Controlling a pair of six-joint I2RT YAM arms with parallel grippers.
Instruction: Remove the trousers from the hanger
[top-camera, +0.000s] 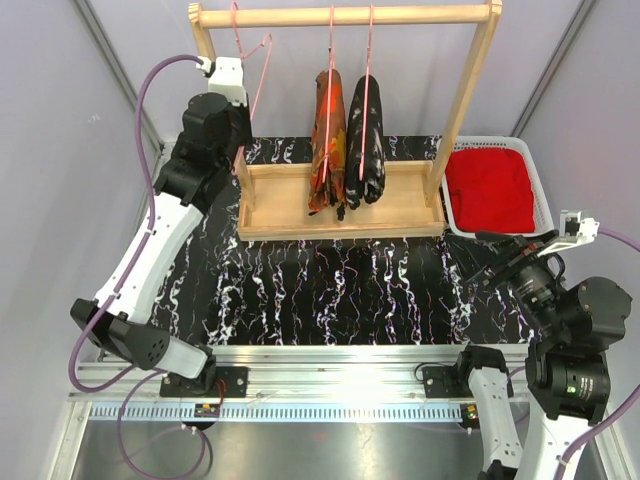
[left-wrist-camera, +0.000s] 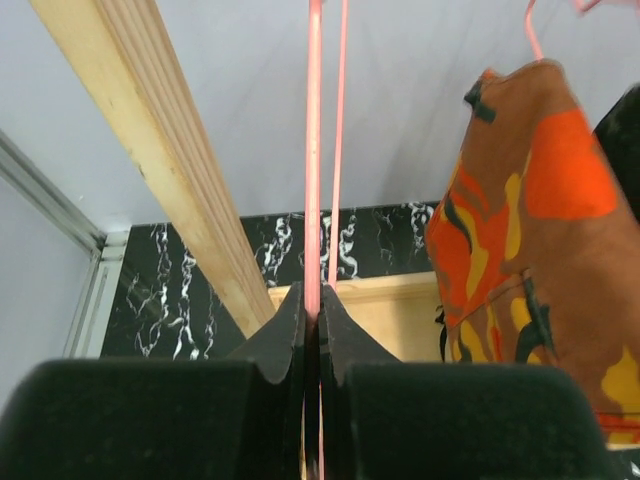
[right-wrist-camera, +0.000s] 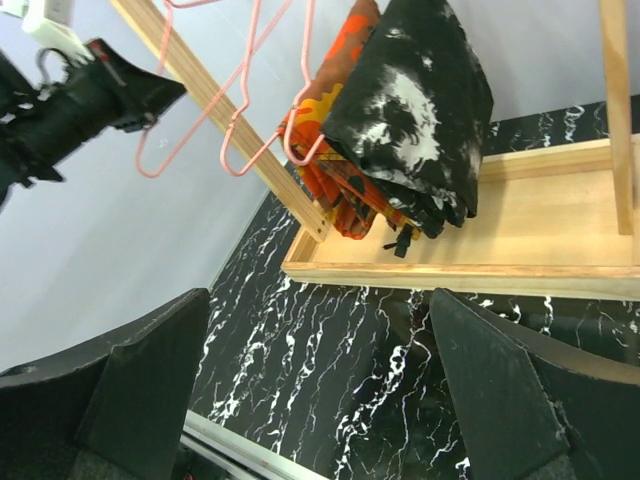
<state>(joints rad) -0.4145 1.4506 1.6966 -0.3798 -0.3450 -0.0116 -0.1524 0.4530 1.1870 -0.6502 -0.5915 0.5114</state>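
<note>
The camouflage trousers (top-camera: 327, 140) and the black white-speckled trousers (top-camera: 365, 135) hang folded on pink hangers from the wooden rail (top-camera: 345, 15). The plain red trousers (top-camera: 488, 185) lie in the white basket (top-camera: 545, 190). My left gripper (top-camera: 243, 135) is shut on the wire of an empty pink hanger (top-camera: 258, 75) at the rack's left end. The left wrist view shows the jaws (left-wrist-camera: 312, 300) closed on that wire (left-wrist-camera: 313, 150), with the camouflage trousers (left-wrist-camera: 530, 250) to the right. My right gripper (right-wrist-camera: 315, 400) is open and empty above the table, before the rack; the black trousers (right-wrist-camera: 415, 110) hang ahead of it.
The wooden rack has two uprights and a shallow base tray (top-camera: 400, 205) on the black marbled table (top-camera: 340, 290). The basket stands right of the rack. A metal rail (top-camera: 340, 365) runs along the near edge. Grey walls close in left and right.
</note>
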